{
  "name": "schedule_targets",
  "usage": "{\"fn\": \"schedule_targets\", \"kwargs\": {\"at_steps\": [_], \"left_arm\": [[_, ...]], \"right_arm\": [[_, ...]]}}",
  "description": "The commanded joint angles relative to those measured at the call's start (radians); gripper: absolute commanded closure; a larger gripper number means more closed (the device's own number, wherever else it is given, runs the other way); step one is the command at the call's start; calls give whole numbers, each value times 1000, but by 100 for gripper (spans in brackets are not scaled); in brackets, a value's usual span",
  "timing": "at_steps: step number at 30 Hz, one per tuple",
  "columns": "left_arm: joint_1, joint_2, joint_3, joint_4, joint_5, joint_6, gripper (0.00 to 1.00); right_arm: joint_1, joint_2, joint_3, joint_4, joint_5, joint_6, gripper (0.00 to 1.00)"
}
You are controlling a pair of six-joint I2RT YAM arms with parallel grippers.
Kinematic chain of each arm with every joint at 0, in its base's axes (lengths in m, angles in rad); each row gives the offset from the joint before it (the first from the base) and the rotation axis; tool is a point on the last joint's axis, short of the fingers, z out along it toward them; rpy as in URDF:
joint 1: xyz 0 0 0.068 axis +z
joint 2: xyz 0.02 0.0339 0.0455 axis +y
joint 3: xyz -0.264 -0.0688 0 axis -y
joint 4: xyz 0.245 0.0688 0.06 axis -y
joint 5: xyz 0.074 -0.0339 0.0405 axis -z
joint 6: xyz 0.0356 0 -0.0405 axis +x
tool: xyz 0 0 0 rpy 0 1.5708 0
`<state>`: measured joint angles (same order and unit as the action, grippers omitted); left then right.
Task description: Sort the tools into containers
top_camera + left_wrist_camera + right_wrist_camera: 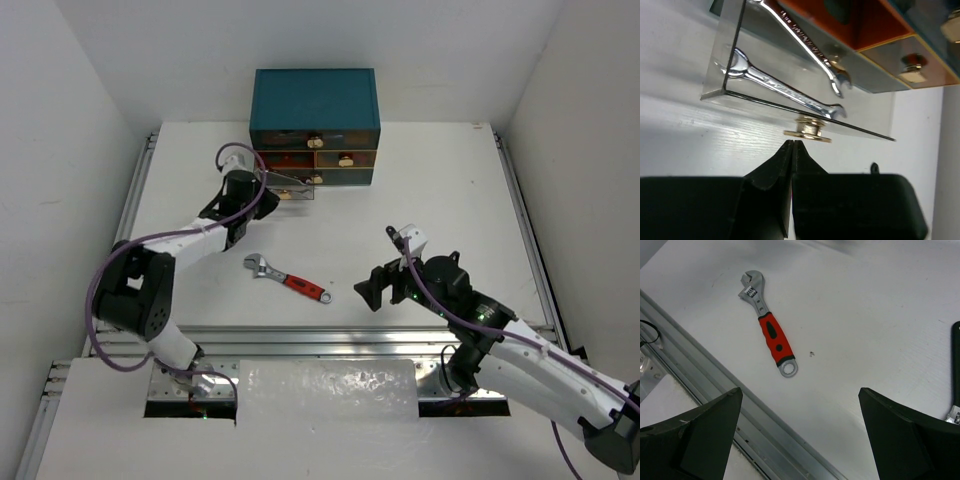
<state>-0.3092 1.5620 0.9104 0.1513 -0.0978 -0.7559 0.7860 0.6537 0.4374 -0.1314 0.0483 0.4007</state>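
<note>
One teal chest (315, 95) stands at the top centre of the overhead view, at the back of the white counter (430, 200), and three pale knobs show on its brownish drawer fronts. One drawer (287, 186), low on the chest's left side, stands pulled out toward the left arm. In the left wrist view this open drawer (775, 55) fills the upper half of the frame and holds two silver spanners lying slantwise: the lower spanner (785, 88) runs from the left wall down to the front panel, and the upper spanner (805, 44) lies above it, apart from it. The drawer's brass-coloured knob (807, 129) sits at mid-frame, and the left pincer (792, 146) is directly below it with both fingers pressed together, gripping nothing; whether the tips touch the knob I cannot tell. Two more knobs appear at the upper right of that view. One adjustable wrench (288, 279) with a red and black handle lies flat on the counter in the middle of the overhead view, between the two arms and well apart from the chest. From the right wrist view the wrench (767, 325) is in the upper left, head upward, and the right pincer (800, 392) hangs above the counter with its fingers spread wide and empty
</note>
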Motion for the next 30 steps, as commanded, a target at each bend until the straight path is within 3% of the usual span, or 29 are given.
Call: {"fn": "schedule_targets", "kwargs": {"at_steps": [1,24,30], "left_arm": [[-7,55,33,126,13,-7,100],[51,467,508,73,93,99,100],[68,500,545,73,122,113,100]], "right_arm": [[-1,-20,-9,52,-4,7,1],[-1,20,-69,78,36,-8,1],[1,49,-80,110,50,18,1]]}}
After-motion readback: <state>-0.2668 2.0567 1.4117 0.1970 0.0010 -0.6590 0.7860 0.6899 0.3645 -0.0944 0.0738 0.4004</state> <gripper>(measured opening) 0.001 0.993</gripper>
